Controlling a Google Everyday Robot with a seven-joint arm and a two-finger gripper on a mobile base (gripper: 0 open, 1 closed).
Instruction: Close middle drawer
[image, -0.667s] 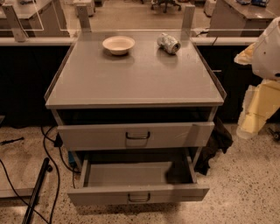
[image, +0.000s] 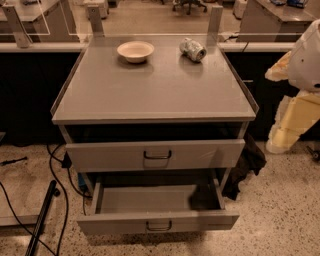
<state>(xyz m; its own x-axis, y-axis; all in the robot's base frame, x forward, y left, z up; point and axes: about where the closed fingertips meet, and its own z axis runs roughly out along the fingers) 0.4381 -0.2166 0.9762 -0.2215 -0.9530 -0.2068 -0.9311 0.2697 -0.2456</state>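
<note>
The grey metal cabinet (image: 150, 90) stands in the middle of the camera view. Its taller top drawer (image: 200, 154) sits slightly out under the tabletop. Below it the middle drawer (image: 115, 222), with a low flat front and a small dark loop handle (image: 159, 226), is pulled far out, and its inside looks empty. The lowest drawer is hidden beneath it. My gripper (image: 281, 141) hangs at the right edge on the white and cream arm (image: 305, 60). It is higher than the tabletop, to the right of the cabinet, and touches nothing.
A cream bowl (image: 135, 50) and a crumpled can (image: 192, 49) lie at the back of the cabinet top. Black cables (image: 52, 160) and a dark pole (image: 42, 215) lie on the speckled floor at the left. A dark cloth (image: 247, 165) hangs by the cabinet's right side.
</note>
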